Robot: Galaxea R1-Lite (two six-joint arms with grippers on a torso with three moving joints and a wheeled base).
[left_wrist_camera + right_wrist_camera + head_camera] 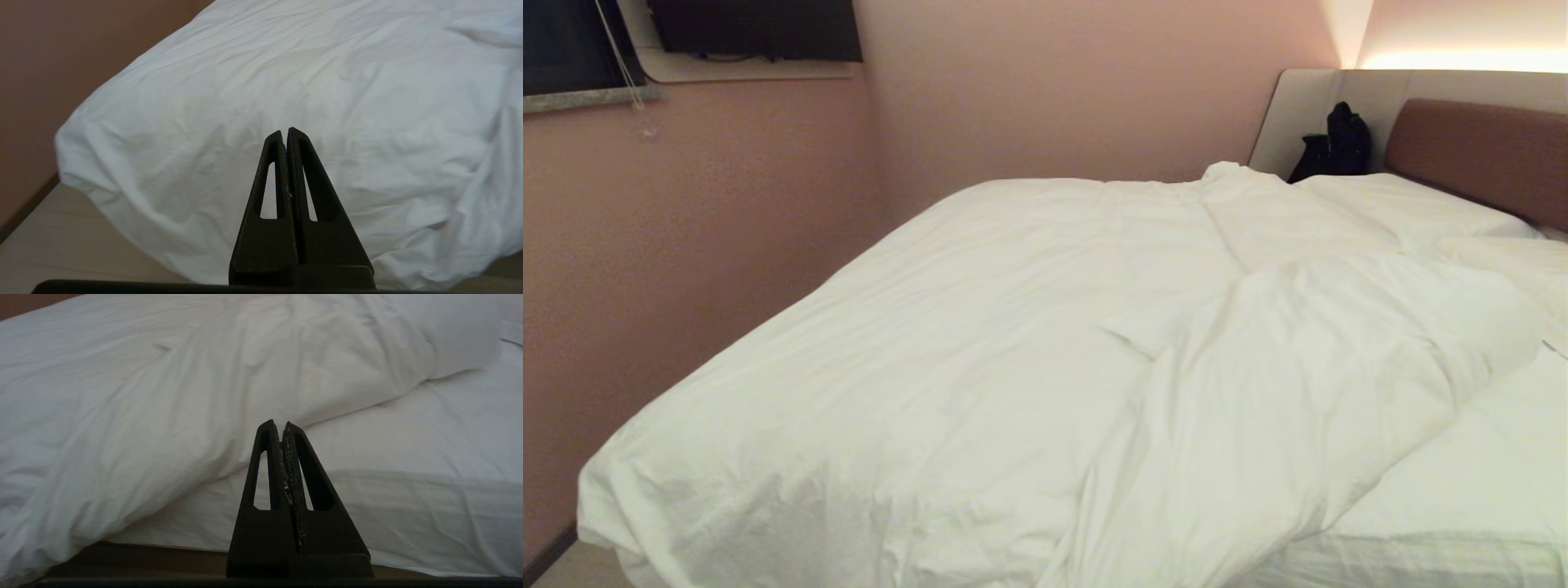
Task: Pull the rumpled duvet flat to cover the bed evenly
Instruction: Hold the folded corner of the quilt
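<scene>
The puffy white duvet [980, 343] lies rumpled over the left and middle of the bed, its right edge folded back in a diagonal ridge [1298, 343]. The bare sheet of the bed [1478, 482] shows at the near right. Neither arm appears in the head view. My left gripper [285, 132] is shut and empty, held short of the duvet's near left corner [135, 163], which hangs over the bed's edge. My right gripper [277, 425] is shut and empty too, facing the duvet's folded edge [184, 416] and the bare sheet [408, 457].
A pink wall [686, 245] runs close along the bed's left side. The padded headboard [1478, 147] stands at the far right with a black bag [1335, 147] beside it and a pillow [1405, 208] in front. Wooden floor [53, 245] shows before the bed.
</scene>
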